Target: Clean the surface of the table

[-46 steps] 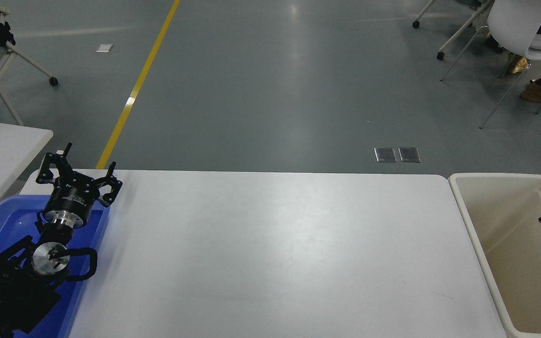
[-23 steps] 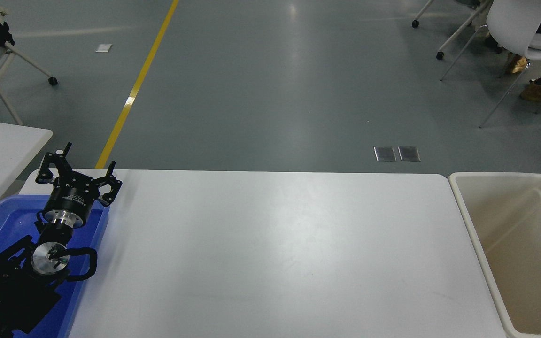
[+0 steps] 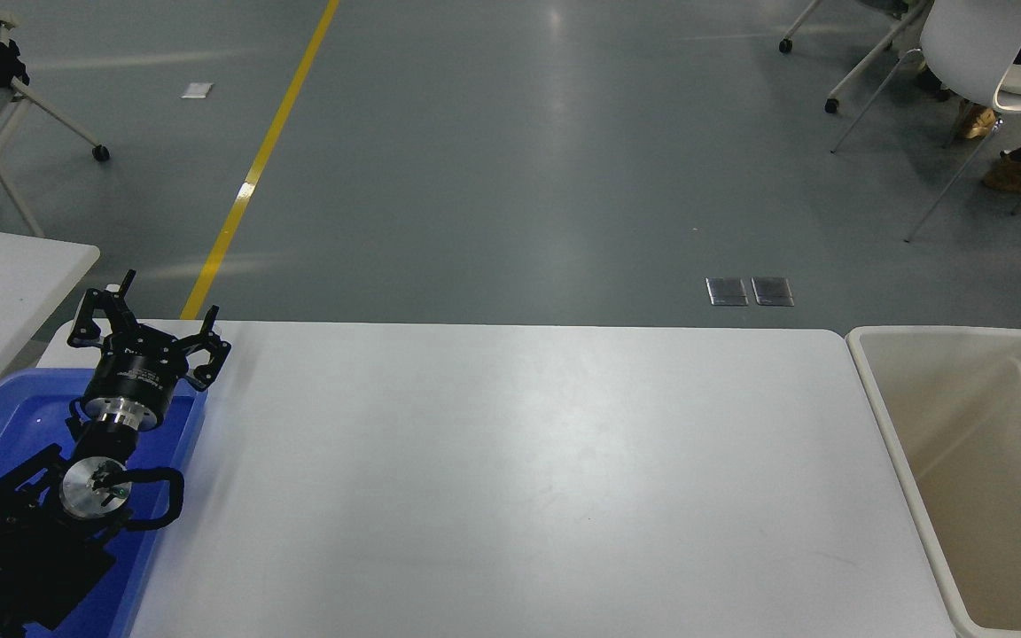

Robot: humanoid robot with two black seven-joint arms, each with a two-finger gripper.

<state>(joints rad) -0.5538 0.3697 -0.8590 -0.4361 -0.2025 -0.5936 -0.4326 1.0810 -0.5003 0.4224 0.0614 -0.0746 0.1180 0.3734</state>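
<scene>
the large matte white rectangular table surface [image 3: 510,478] to the right of the parked, spread-fingered left gripper [image 3: 149,321] shows nothing on it; cleaning looks finished; right gripper unseen

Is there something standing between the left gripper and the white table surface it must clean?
Nothing visible does. The left gripper is parked open over the blue bin at the table's left end, and the table surface beside it shows no objects. The right gripper is out of view.
</scene>
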